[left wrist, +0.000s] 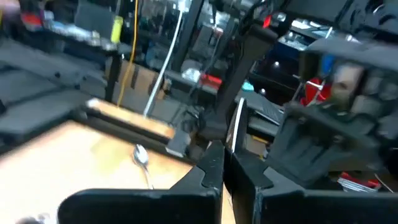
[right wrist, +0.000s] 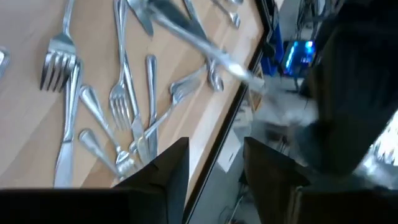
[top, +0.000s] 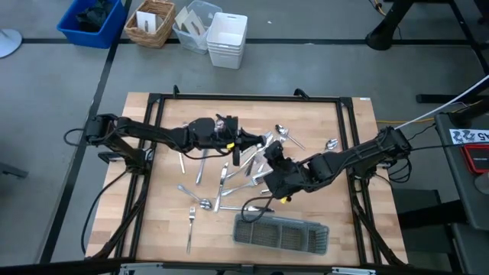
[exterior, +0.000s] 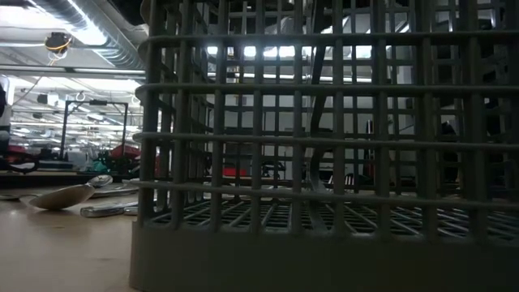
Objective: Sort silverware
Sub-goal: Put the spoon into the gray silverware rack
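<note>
Several forks, spoons and knives, the silverware, lie loose on the middle of the wooden table and show close up in the right wrist view. A long grey mesh tray lies at the near edge and fills the low view. A spoon lies to its left. My left gripper hangs above the table's middle, pointing level, shut on one slim silver piece. My right gripper stands right beside it, tipped down and open, with nothing between its fingers. My left gripper pinches the slim silver piece near one end between its two fingers. The fingers come level from the table's left. The piece sticks out past the fingertips toward the right arm and is lifted clear of the table.
A black frame runs around the wooden tabletop. On the floor beyond the far edge stand a blue bin, a wicker basket and white containers. The two arms are close together over the table's middle.
</note>
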